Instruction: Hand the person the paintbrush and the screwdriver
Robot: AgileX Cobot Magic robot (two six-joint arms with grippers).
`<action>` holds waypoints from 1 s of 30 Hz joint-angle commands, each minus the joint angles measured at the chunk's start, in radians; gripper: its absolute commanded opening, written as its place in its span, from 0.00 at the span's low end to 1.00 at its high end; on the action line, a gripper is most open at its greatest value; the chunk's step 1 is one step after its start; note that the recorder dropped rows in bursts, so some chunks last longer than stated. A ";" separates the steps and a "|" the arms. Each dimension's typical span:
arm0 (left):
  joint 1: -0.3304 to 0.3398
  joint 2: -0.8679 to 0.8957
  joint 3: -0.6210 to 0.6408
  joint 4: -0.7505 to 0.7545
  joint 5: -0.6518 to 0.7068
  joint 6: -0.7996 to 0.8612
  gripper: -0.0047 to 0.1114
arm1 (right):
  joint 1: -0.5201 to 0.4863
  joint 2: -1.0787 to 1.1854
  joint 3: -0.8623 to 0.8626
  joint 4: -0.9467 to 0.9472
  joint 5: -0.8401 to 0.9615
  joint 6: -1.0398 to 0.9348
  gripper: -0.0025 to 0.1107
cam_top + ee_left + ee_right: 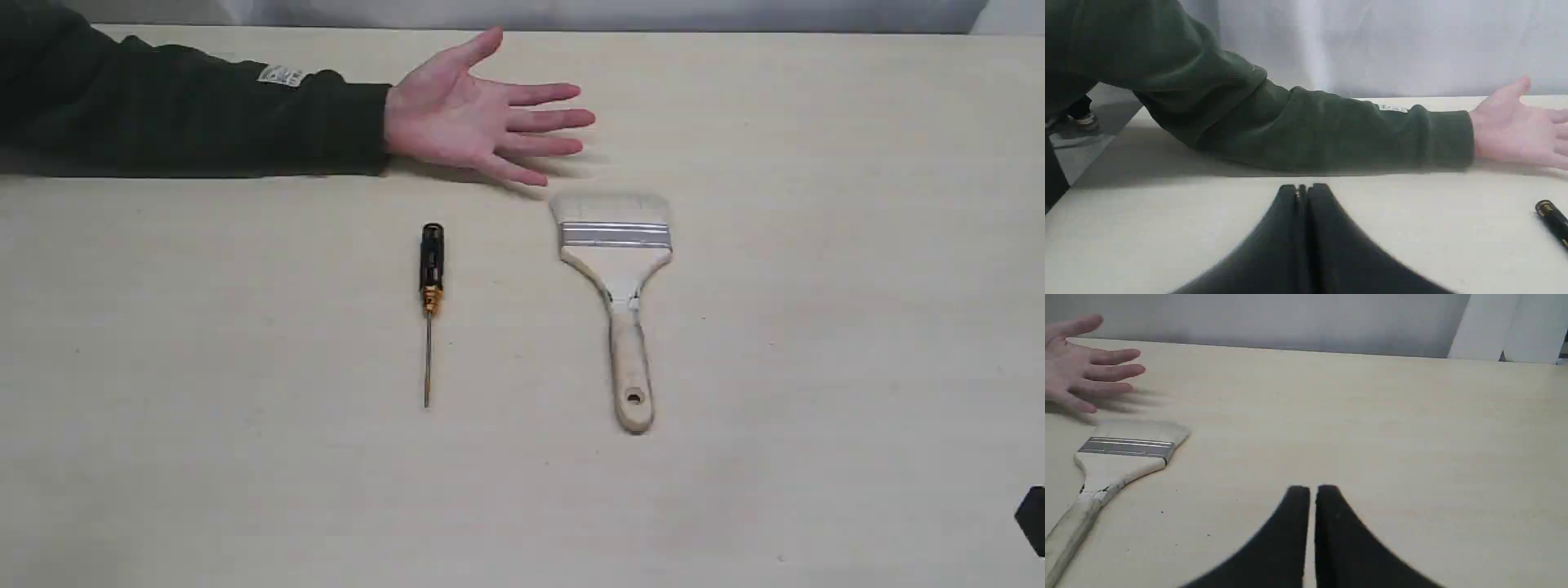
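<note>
The paintbrush point(618, 286) lies flat on the table, bristles toward the person, handle toward the near edge; the right wrist view shows the same paintbrush point(1114, 457). Left of it lies the screwdriver point(429, 294), black handle toward the person, and only its handle end point(1553, 218) shows in the left wrist view. The person's hand point(478, 114) rests open, palm up, beyond both tools, with the dark green sleeve point(188, 122) stretching left. My left gripper point(1302, 190) is shut and empty, well short of the screwdriver. My right gripper point(1312, 490) is shut and empty, off to the side of the brush.
The pale wooden table point(816, 327) stretches around both tools. A grey backdrop point(1290, 318) stands behind its far edge. A black piece of the right arm point(1033, 518) pokes in at the lower right corner of the exterior view.
</note>
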 commanded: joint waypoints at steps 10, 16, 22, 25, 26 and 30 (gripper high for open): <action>-0.008 -0.002 0.002 -0.003 -0.006 -0.002 0.04 | -0.004 -0.006 0.003 0.000 0.001 0.003 0.06; -0.008 -0.002 0.002 -0.003 -0.008 -0.002 0.04 | -0.004 -0.006 0.003 0.000 0.001 0.003 0.06; -0.008 -0.002 0.002 0.000 -0.008 -0.002 0.04 | -0.004 -0.006 0.003 -0.007 -0.049 0.003 0.06; -0.008 -0.002 0.002 0.000 -0.008 -0.002 0.04 | -0.004 -0.006 0.003 -0.007 -0.151 0.003 0.06; -0.008 -0.002 0.002 0.000 -0.008 -0.002 0.04 | -0.004 -0.006 0.003 -0.007 -0.175 0.003 0.06; -0.008 -0.002 0.002 0.000 -0.008 -0.002 0.04 | -0.004 -0.006 0.003 0.000 -0.306 0.003 0.06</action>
